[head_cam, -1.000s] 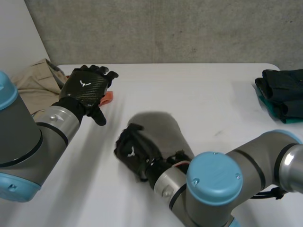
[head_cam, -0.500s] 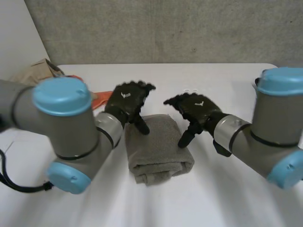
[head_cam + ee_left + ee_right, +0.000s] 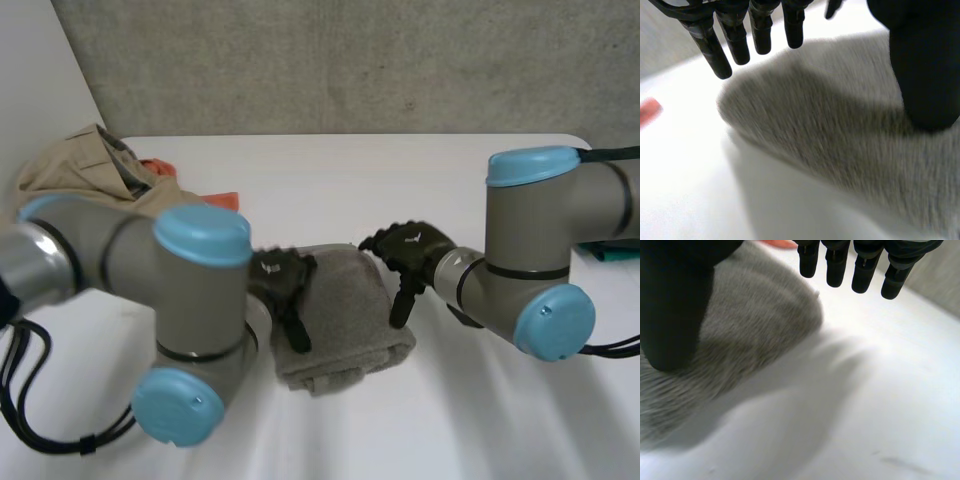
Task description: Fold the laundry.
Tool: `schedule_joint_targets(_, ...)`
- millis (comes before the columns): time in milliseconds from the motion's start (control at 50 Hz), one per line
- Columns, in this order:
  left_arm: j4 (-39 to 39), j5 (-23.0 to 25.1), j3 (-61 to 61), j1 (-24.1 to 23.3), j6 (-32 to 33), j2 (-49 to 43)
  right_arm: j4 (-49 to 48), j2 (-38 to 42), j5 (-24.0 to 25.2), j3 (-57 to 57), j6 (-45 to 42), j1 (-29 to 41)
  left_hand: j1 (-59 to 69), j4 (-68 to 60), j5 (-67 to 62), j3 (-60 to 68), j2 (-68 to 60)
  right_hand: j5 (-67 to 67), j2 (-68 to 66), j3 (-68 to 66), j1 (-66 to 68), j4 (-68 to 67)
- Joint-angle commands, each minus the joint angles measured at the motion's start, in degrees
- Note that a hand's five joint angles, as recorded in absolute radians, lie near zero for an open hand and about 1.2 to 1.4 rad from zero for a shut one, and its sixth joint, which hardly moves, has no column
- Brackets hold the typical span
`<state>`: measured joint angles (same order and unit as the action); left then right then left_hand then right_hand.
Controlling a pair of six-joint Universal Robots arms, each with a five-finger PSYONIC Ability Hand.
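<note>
Head view: a grey towel point(image 3: 340, 320), folded into a thick pad, lies in the middle of the white table point(image 3: 330, 170), on the side nearer the robot. The 2 arms reach in from either side. The left robot hand point(image 3: 282, 285) sits on the towel's left edge with its thumb pointing down onto the cloth. The right robot hand point(image 3: 408, 250) is at the towel's far right corner, its thumb hanging down beside the right edge. A heap of beige clothes point(image 3: 75, 165) lies at the table's far left corner, with an orange cloth point(image 3: 215, 200) just beside it, well apart from the towel.

Left wrist view: the left robot hand point(image 3: 740, 35) is spread. Its fingers are straight and raised above the towel's rounded edge, and its thumb rests on top of the towel point(image 3: 830, 140). Nothing is pinched. Bare table point(image 3: 690, 190) lies past the edge.

Right wrist view: the right robot hand point(image 3: 860, 265) is spread too. Its straight fingers hang over the table point(image 3: 865, 415) just past the towel's corner, and its thumb is set down on the towel point(image 3: 750, 325).
</note>
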<state>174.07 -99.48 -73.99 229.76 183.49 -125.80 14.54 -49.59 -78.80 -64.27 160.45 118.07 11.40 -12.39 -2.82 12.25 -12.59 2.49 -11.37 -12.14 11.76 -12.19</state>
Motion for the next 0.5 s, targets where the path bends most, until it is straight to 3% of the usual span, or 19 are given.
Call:
schedule_joint_targets(20,0.57,3.75,2.44,2.79,0.20,9.60,-14.52,-11.66,-0.13,-14.81,-0.67,1.98,0.67,0.32,0.76,-0.18,0.53,-2.49,1.37,2.14,-1.76,2.19)
schedule_joint_targets(140,0.57,20.17,4.02,6.65,0.20,14.79,-31.11,-18.61,0.49,-34.12,-4.96,5.32,1.00,-0.01,0.42,0.16,0.19,-2.49,1.37,2.14,-1.76,2.19)
schedule_joint_targets(260,-0.39,39.32,5.34,9.64,0.02,15.32,-44.05,-18.35,3.30,-46.20,-11.21,7.43,1.51,-0.52,-0.09,0.66,-0.31,-2.49,1.37,2.14,-1.76,2.19)
schedule_joint_targets(340,-1.79,44.97,6.13,11.58,-0.07,15.50,-48.81,-16.69,4.27,-48.23,-13.24,8.14,1.51,-0.52,-0.09,0.66,-0.31,-2.49,1.37,2.14,-1.76,2.19)
schedule_joint_targets(500,-3.38,45.34,8.15,11.41,0.02,14.62,-51.72,-11.07,4.26,-44.90,-14.12,7.88,1.34,-0.35,0.08,0.49,-0.14,-2.49,1.37,2.14,-1.76,2.19)
